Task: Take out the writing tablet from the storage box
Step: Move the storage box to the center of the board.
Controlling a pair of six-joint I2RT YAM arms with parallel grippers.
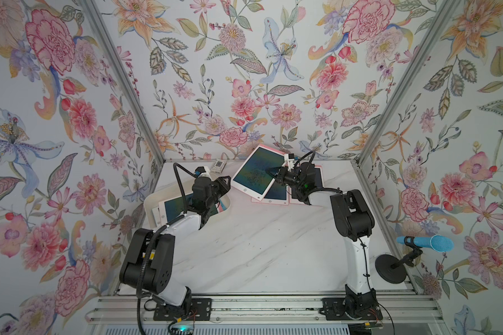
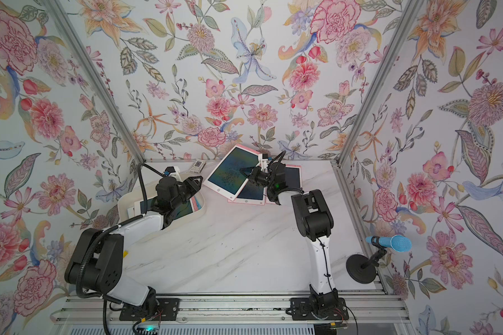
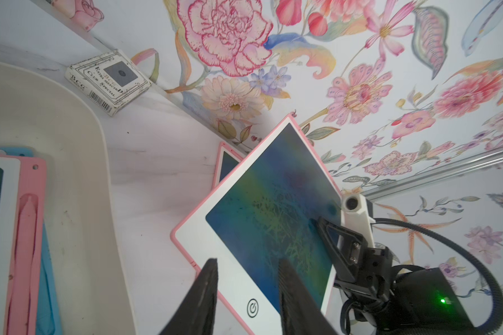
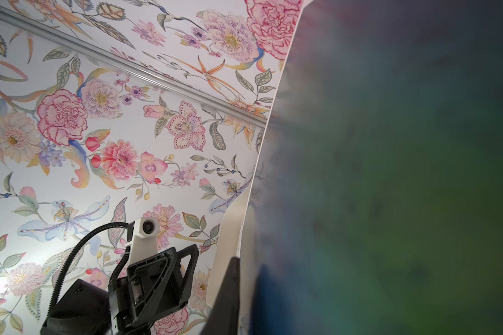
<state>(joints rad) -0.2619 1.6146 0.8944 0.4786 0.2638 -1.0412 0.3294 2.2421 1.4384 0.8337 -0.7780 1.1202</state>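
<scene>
My right gripper (image 1: 271,171) (image 4: 244,266) is shut on a pink-backed, white-framed writing tablet (image 1: 253,171) (image 2: 230,171) (image 3: 273,188) and holds it tilted above the back of the table. Its dark screen fills the right half of the right wrist view (image 4: 389,174). The cream-white storage box (image 1: 149,204) (image 2: 124,203) (image 3: 70,174) lies at the left, partly under my left arm, with more tablets (image 1: 173,204) (image 3: 26,232) stacked inside. Over the box's far right corner my left gripper (image 1: 228,181) (image 3: 247,262) stands open, just short of the held tablet's lower corner and holding nothing.
Two more tablets (image 1: 273,195) (image 1: 318,178) lie flat on the marble table, one partly under the held one and the other to its right, under my right gripper. A small card pack (image 1: 217,166) (image 3: 108,81) sits by the back wall. A blue microphone on a black stand (image 1: 427,243) is at the right edge.
</scene>
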